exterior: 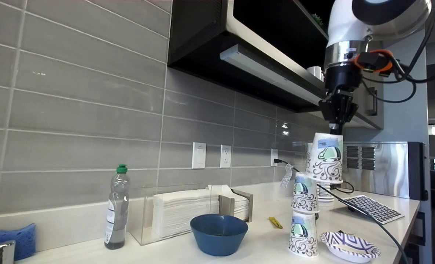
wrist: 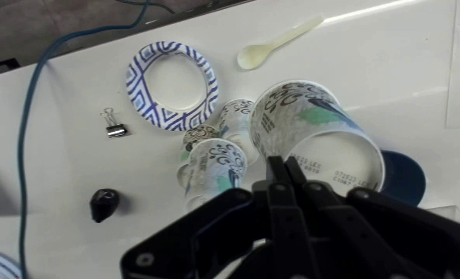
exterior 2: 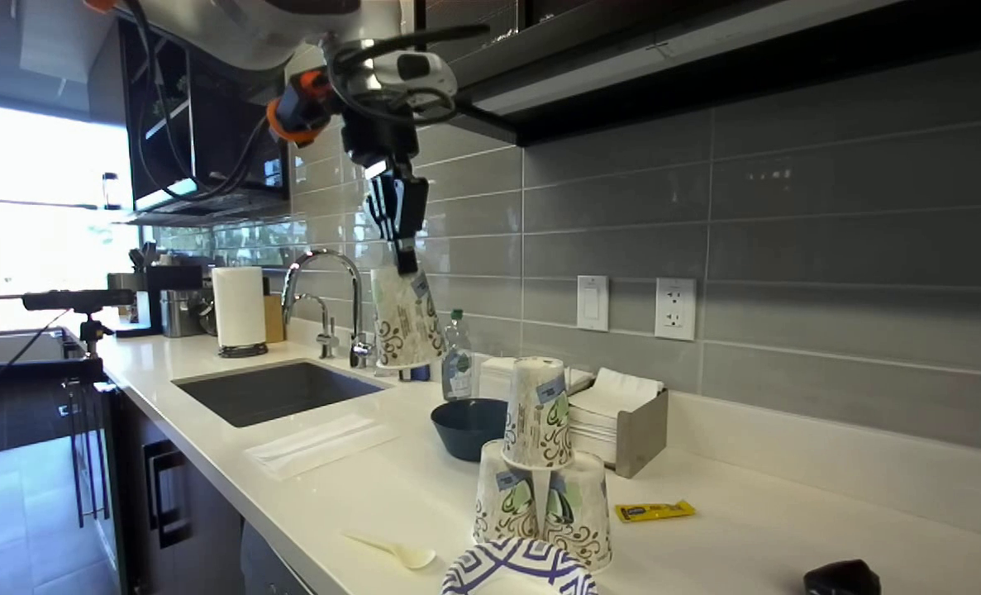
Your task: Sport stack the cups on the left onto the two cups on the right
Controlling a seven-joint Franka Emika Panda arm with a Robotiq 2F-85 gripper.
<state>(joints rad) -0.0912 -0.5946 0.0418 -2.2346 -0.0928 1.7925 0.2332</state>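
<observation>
High above the worktop (exterior 2: 763,529), the gripper (wrist: 285,162) pinches the edge of a raised cup (exterior 2: 407,326), clamped on the rim of its upward-facing bottom. The raised cup hangs under the gripper, mouth down and slightly tilted, printed lettering showing on its bottom in the wrist view. Well below the gripper, and to its left in the wrist view, a top cup (exterior 2: 538,413) sits mouth down across a base cup (exterior 2: 505,500) and a second base cup (exterior 2: 579,516), which stand upturned side by side. The raised cup is apart from all three. Just beside the base cups, also lower than the gripper, lies a patterned plate (wrist: 175,82); a pale spoon (wrist: 256,55) lies near it. A blue bowl (exterior: 219,242), partly hidden by the raised cup in the wrist view, sits to the gripper's right there. A clip (wrist: 116,130) lies well to the gripper's left in the same view. In both exterior views, a bottle (exterior: 117,209) and napkins (exterior: 186,209) stand lower than the gripper by the tiled wall (exterior: 85,117), and a yellow packet (exterior 2: 654,511) lies on the worktop.
</observation>
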